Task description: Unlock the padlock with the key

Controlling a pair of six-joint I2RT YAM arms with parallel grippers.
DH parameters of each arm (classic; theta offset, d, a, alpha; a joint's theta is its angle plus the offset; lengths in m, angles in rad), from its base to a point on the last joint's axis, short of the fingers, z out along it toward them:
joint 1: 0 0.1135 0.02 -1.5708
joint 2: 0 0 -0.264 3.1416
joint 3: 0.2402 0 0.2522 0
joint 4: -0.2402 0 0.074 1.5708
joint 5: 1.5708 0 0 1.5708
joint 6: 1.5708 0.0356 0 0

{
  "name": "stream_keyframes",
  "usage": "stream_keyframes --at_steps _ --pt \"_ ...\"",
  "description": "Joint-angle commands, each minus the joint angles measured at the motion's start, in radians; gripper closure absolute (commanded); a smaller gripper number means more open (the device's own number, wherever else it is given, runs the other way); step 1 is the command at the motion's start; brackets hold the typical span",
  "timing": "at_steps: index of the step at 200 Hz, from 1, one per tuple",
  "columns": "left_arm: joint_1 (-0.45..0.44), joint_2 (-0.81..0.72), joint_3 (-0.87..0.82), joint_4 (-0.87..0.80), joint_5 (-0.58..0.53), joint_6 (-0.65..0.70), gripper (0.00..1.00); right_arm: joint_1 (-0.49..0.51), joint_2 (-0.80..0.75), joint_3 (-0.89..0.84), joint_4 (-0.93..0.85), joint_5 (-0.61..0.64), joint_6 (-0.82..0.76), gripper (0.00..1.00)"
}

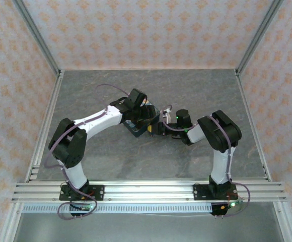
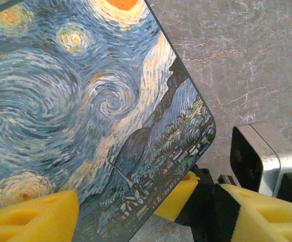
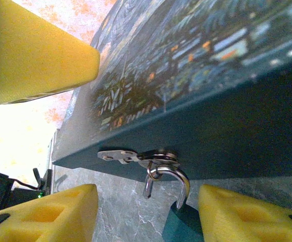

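The tiny teal padlock (image 3: 182,228), its silvery shackle (image 3: 180,177) through the hasp (image 3: 117,155) of the starry-night box (image 3: 211,50), sits between the parted jaws of the right gripper (image 3: 148,199), while the left gripper (image 2: 146,201) spreads its jaws wide over the box's corner.

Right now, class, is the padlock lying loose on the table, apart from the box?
No, the padlock hangs by its shackle from the hasp on the box.
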Motion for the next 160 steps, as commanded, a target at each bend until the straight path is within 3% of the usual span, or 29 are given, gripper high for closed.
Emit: stream_keyframes --at_steps 1,92,160 --pt "-0.009 0.001 0.023 -0.032 -0.020 0.002 0.27 0.003 0.016 0.028 0.061 -0.042 0.000 0.46" --pt "-0.014 -0.013 0.023 -0.033 -0.028 -0.004 0.27 0.001 0.021 0.029 0.056 -0.073 -0.004 0.55" --pt "-0.014 -0.009 0.021 -0.032 -0.033 -0.005 0.27 -0.003 0.009 0.008 0.038 -0.075 -0.016 0.69"
